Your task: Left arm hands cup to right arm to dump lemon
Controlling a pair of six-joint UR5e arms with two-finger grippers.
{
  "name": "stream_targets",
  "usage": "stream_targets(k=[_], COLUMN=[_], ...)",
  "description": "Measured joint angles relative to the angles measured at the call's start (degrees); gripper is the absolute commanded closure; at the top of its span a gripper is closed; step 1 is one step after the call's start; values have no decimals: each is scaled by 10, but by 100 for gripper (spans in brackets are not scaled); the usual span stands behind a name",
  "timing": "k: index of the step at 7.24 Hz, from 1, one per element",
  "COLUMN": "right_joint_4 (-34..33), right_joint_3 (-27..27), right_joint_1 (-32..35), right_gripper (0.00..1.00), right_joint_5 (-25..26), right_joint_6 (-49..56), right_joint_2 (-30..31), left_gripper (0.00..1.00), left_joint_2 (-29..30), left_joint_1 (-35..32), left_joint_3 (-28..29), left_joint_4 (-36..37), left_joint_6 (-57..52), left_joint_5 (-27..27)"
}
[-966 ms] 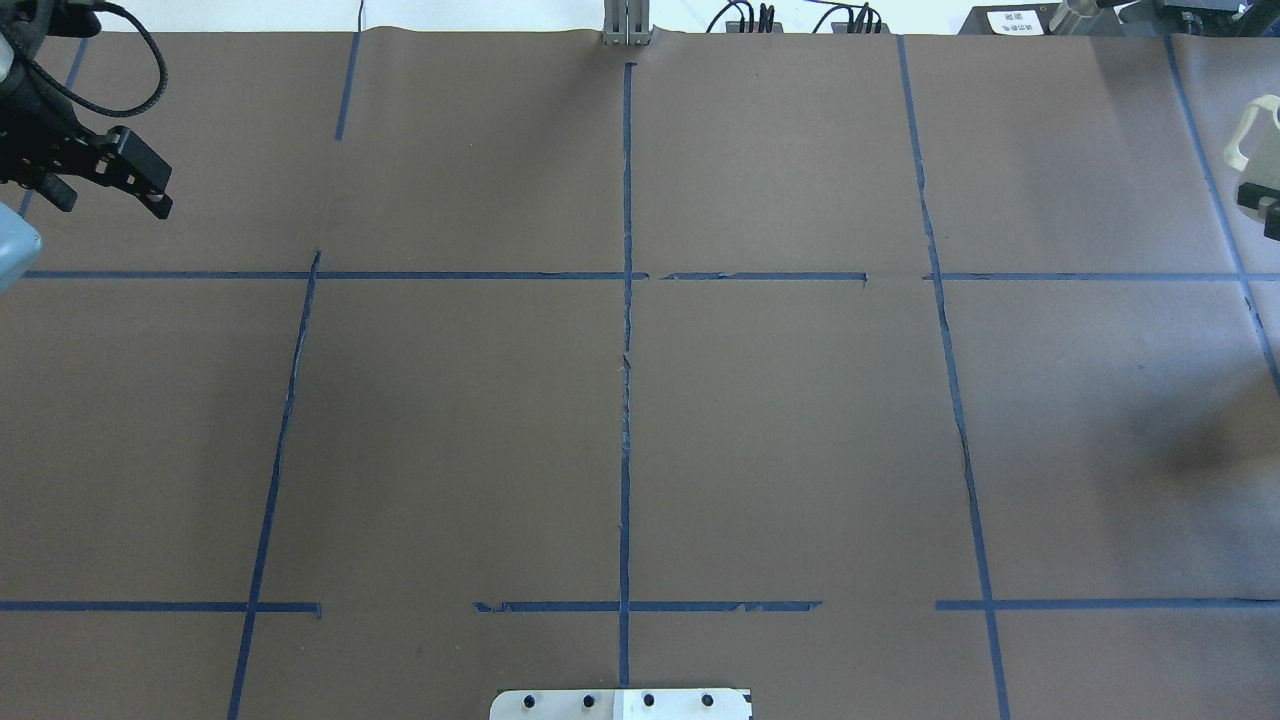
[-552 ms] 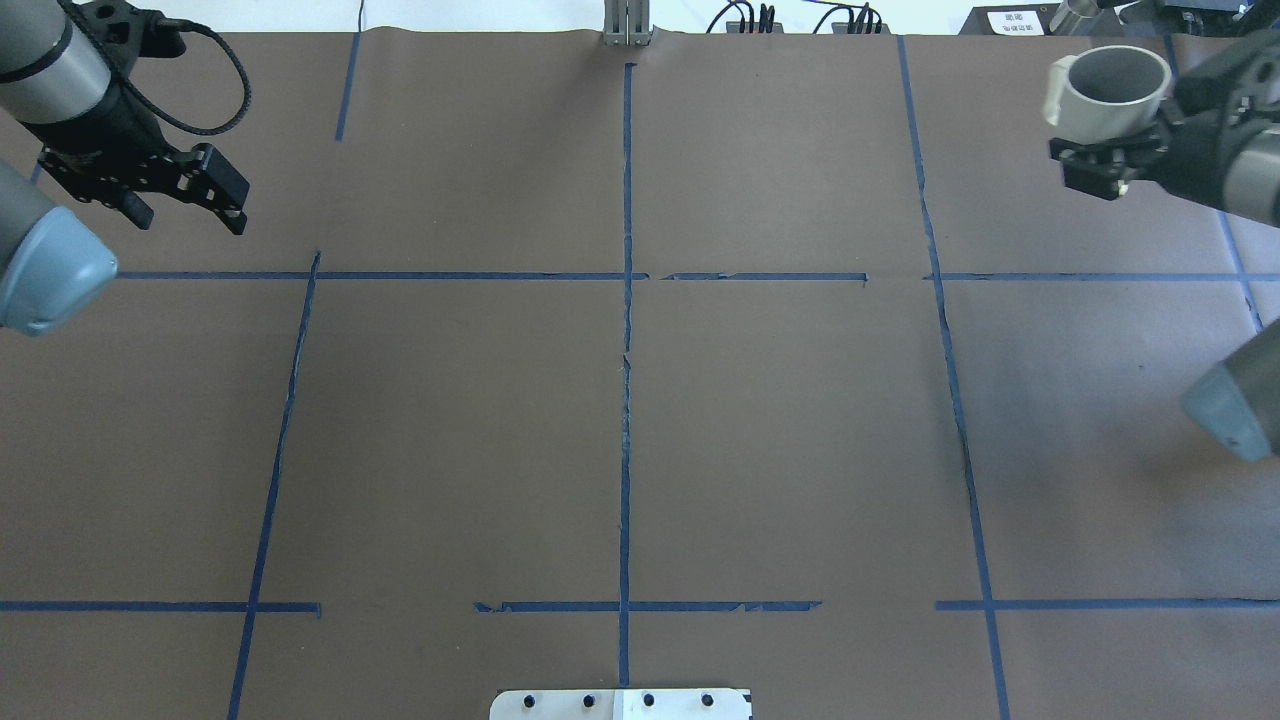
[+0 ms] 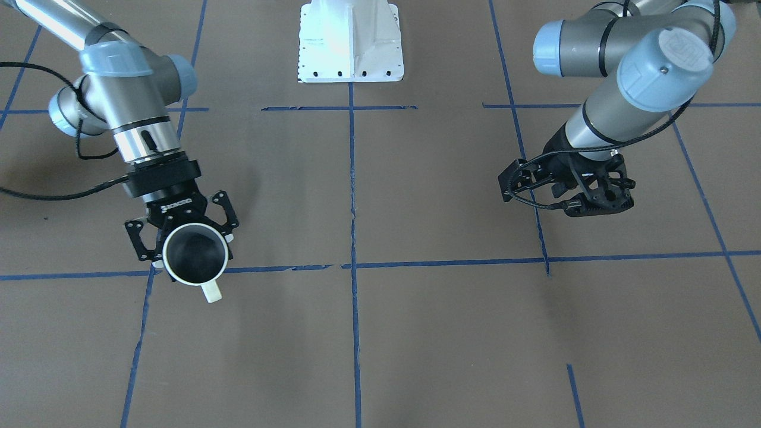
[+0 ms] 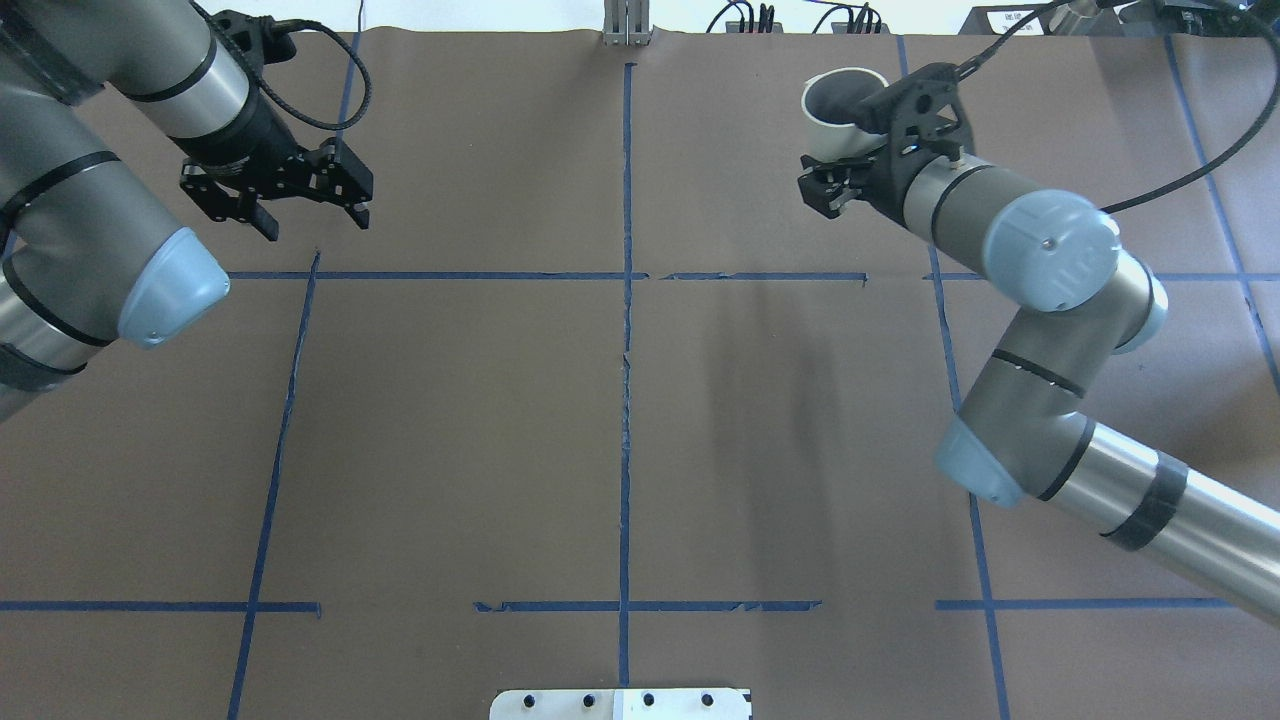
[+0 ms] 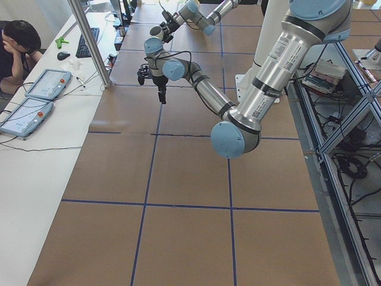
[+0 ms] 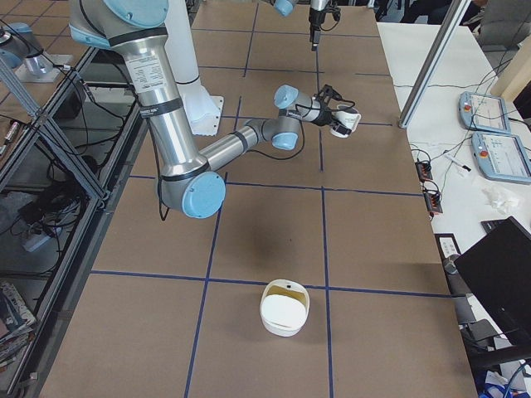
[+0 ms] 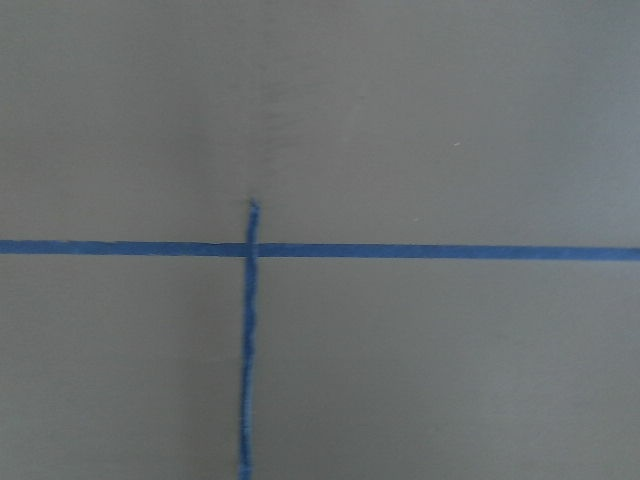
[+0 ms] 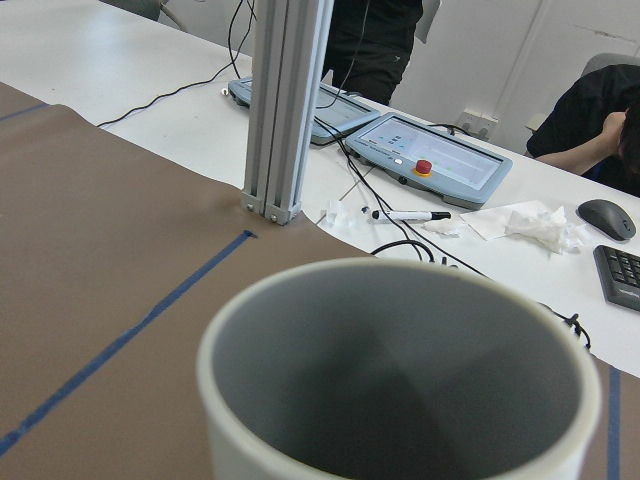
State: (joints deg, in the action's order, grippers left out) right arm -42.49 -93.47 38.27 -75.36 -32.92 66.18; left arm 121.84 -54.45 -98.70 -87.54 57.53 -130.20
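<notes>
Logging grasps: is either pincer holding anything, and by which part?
Right pincer grips the cup by its body, opposite the handle; left pincer holds nothing.

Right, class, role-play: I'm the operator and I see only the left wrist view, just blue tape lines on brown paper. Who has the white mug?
Observer: The right arm's black boxy tool grips the white mug with the squarish loop handle, mouth up.
Operator: Anything inside it?
Observer: The front-facing view looks straight into it, and no lemon shows in the dark inside.
Operator: And my own tool?
Observer: The black open-frame left tool is open and holds nothing.
</notes>
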Motion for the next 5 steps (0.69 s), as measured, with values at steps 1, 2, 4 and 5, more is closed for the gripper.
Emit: stream_targets(k=[1, 2, 4, 5], right_joint_4=[-15, -23, -44, -60], right_joint_3=[0, 1, 2, 4], right_joint_1=[-37, -71, -123, -141], right_gripper=[75, 73, 71, 70], right_joint_5=[44, 86, 147, 169], right_joint_6=[-3, -5, -5, -6], right_joint_2=[-18, -29, -53, -70], left_gripper=[0, 0, 0, 0], left_joint_2=[16, 29, 63, 83], left_joint_1=[5, 7, 10, 15], left_joint_3=[14, 19, 27, 35], left_joint_4=[-33, -45, -49, -49], left_joint_6=[44, 68, 126, 147], left_joint_5=[-2, -4, -23, -42])
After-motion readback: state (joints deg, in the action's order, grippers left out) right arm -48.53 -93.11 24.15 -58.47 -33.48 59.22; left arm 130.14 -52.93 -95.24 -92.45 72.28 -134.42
